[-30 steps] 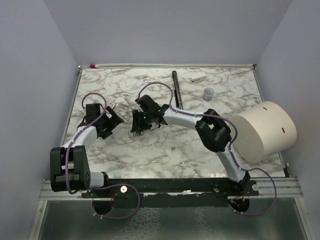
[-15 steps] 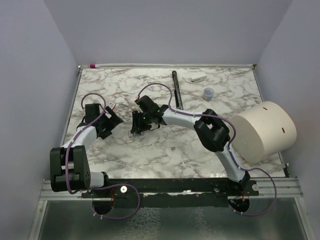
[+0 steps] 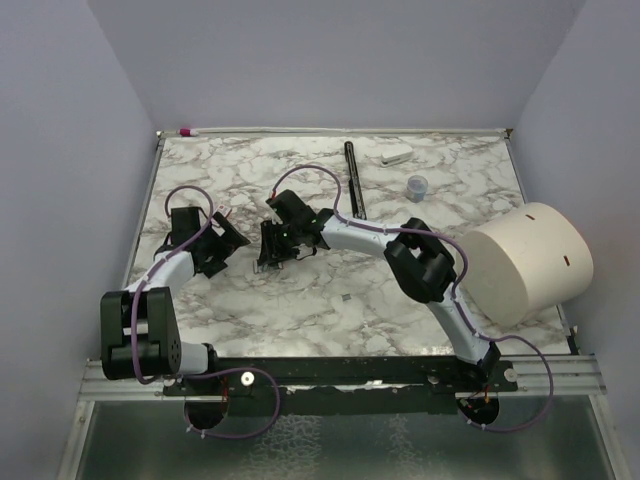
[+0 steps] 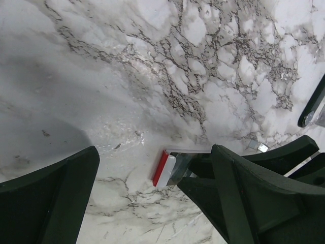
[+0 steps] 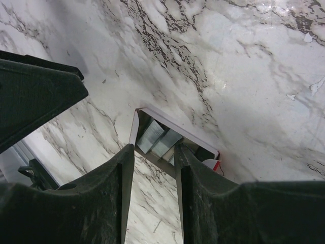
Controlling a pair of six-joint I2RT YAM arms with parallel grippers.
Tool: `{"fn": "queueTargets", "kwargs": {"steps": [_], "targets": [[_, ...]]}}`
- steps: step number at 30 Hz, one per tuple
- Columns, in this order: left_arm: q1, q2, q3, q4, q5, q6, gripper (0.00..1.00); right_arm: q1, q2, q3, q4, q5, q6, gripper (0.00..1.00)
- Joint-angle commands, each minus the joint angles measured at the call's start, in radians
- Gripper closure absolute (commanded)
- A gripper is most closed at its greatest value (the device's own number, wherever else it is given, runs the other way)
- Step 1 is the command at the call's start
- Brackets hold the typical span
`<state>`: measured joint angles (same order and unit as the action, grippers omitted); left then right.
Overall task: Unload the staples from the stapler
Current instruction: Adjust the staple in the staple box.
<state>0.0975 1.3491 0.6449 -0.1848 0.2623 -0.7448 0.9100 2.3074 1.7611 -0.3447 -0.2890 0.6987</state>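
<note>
The stapler [image 5: 177, 126] is a tiny red-and-white case, swung open, with its red end [image 4: 161, 166] toward my left gripper. My right gripper [image 5: 153, 152] is shut on it, one finger on each side of the open channel, just above the marble. Silvery staples [image 5: 157, 138] lie as short strips inside that channel. My left gripper [image 4: 152, 203] stands open wide a little to the left of the stapler, touching nothing. In the top view both grippers sit close together, left [image 3: 222, 240] and right [image 3: 270, 252], and the stapler is mostly hidden under the right one.
A long black bar [image 3: 352, 175], a small white block [image 3: 395, 155] and a small grey cup [image 3: 417, 186] lie at the back. A large cream cylinder [image 3: 525, 262] fills the right side. A tiny metal sliver [image 3: 345, 297] lies on the marble nearer the front.
My right gripper has shifted slightly left and back with the stapler in it. The left gripper has stayed put and open.
</note>
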Motion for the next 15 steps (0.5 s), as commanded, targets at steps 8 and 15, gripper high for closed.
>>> {"fn": "queueTargets", "kwargs": {"steps": [8,15], "targets": [[0.007,0.099,-0.058,0.180,0.251,-0.105,0.06,0.011,0.020,0.021,0.002,-0.011,-0.009,0.63],[0.007,0.115,-0.114,0.257,0.341,-0.183,0.06,0.012,0.018,0.016,0.011,-0.019,-0.007,0.63]]}}
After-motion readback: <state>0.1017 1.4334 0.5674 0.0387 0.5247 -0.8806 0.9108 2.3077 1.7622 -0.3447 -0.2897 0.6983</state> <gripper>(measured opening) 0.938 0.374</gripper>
